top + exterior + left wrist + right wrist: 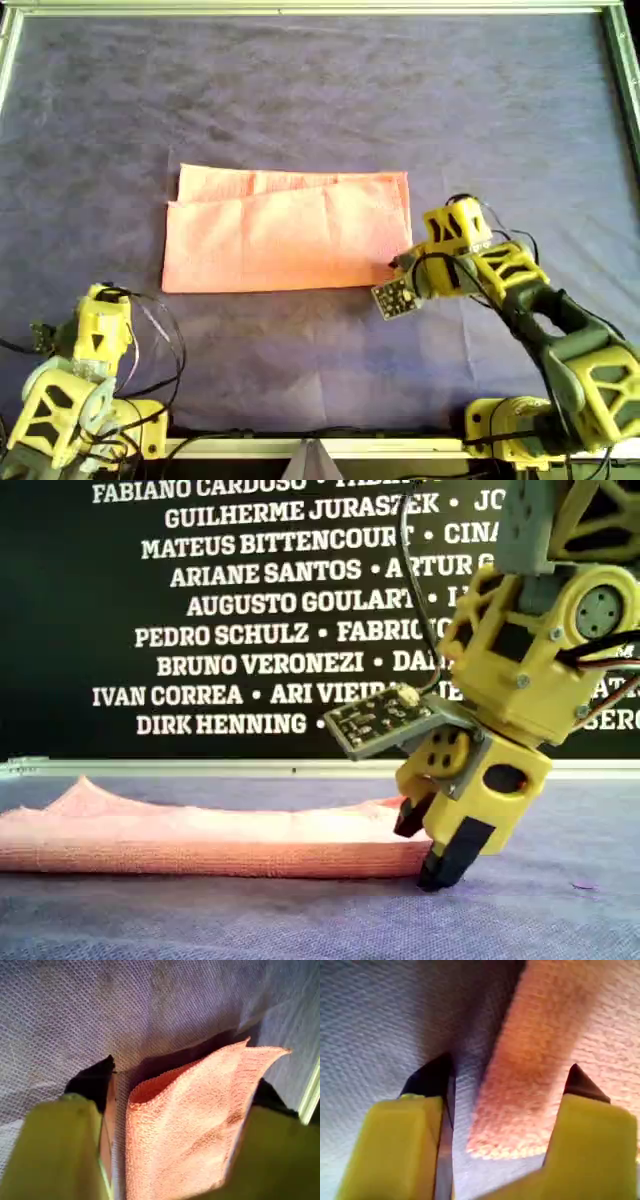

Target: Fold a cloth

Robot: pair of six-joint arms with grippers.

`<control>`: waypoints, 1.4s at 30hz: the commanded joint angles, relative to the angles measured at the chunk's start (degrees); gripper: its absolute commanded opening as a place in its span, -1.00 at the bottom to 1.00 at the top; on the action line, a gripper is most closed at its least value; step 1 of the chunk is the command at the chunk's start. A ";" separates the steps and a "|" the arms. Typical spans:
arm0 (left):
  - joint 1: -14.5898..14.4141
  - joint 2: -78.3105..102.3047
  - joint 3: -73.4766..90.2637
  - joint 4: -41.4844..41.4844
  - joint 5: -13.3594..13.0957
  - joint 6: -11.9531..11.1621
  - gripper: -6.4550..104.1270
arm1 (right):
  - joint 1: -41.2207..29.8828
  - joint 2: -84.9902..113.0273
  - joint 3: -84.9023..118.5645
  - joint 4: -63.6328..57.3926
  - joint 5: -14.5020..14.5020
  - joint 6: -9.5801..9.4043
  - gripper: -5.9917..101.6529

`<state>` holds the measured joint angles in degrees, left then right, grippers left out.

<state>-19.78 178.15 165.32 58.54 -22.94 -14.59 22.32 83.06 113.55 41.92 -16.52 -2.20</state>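
Overhead view: the cloth (pixel 285 235), already doubled, lies mid-table on the purple-grey covering (pixel 300 90). The right gripper (pixel 397 264) is at the cloth's near right corner, and a second arm (pixel 90 340) is folded at near left.

Exterior view: the right gripper (pixel 425 850) tilts down, tips at table level.

Left wrist view: the left gripper (pixel 185 1080) is spread, away from the cloth.

Right wrist view: the jaws are wide, straddling the edge (pixel 545 1035). The next fold seems to be starting; the gripper must close, then lift.
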 commanded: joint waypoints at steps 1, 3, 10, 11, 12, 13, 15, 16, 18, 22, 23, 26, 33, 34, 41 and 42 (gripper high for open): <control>0.62 0.53 -0.79 -1.23 -0.70 0.09 0.76 | 0.70 -2.37 -5.54 -3.34 0.09 -0.09 0.76; 0.62 0.53 -0.79 -1.23 -0.70 0.09 0.76 | 0.35 -4.66 -7.56 -2.64 0.09 -0.09 0.75; 0.62 0.53 -0.79 -1.23 -0.70 0.09 0.76 | 0.09 -6.42 -11.51 -2.29 0.09 -0.09 0.68; 0.62 0.53 -0.79 -1.23 -0.70 0.09 0.76 | 0.09 -6.42 -11.60 -2.29 0.09 -0.09 0.63; 0.62 0.53 -0.79 -1.23 -0.70 0.09 0.76 | 0.00 -6.42 -11.60 -2.29 0.09 -0.09 0.56; 0.62 0.53 -0.79 -1.23 -0.70 0.09 0.76 | -0.09 -6.42 -11.51 -2.29 0.09 -0.09 0.48; 0.62 0.53 -0.79 -1.23 -0.70 0.09 0.76 | -0.18 -6.42 -11.51 -2.29 0.00 -0.09 0.27; 0.62 0.53 -0.79 -1.23 -0.70 0.09 0.76 | -0.18 -6.15 -11.51 -2.29 0.00 -0.09 0.16; 0.62 0.53 -0.79 -1.23 -0.70 0.09 0.76 | -0.18 -5.36 -11.51 -2.29 -0.09 -0.09 -0.05; 0.62 0.53 -0.79 -1.23 -0.70 0.09 0.77 | -0.18 -5.01 -11.60 -2.46 -0.88 -0.09 -0.42; 0.62 0.53 -0.79 -1.23 -0.70 0.09 0.77 | -0.18 -5.01 -11.60 -2.90 -0.97 -0.09 -0.51; 0.62 0.53 -0.79 -1.23 -0.70 0.09 0.78 | -0.18 -5.10 -11.43 -2.99 -0.97 -0.18 -0.74; 0.62 0.53 -0.79 -1.23 -0.70 -0.09 0.78 | -8.88 -2.99 -9.93 -2.46 -0.97 -0.09 -0.92; 0.79 0.44 -0.79 -1.23 -0.70 -0.18 0.78 | -10.99 -2.90 -9.93 -2.37 -1.05 -0.09 -0.92; 1.32 0.44 -0.79 -1.23 -0.70 -0.62 0.76 | -15.03 -3.08 -9.84 -2.29 -1.05 -0.09 -0.91; 1.32 0.44 -0.79 -1.23 -0.70 -0.62 0.76 | -14.77 -2.99 -9.84 -2.29 -1.14 -0.09 -0.91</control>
<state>-19.78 178.15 165.32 58.54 -22.94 -14.94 7.91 76.46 104.85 41.92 -17.49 -2.20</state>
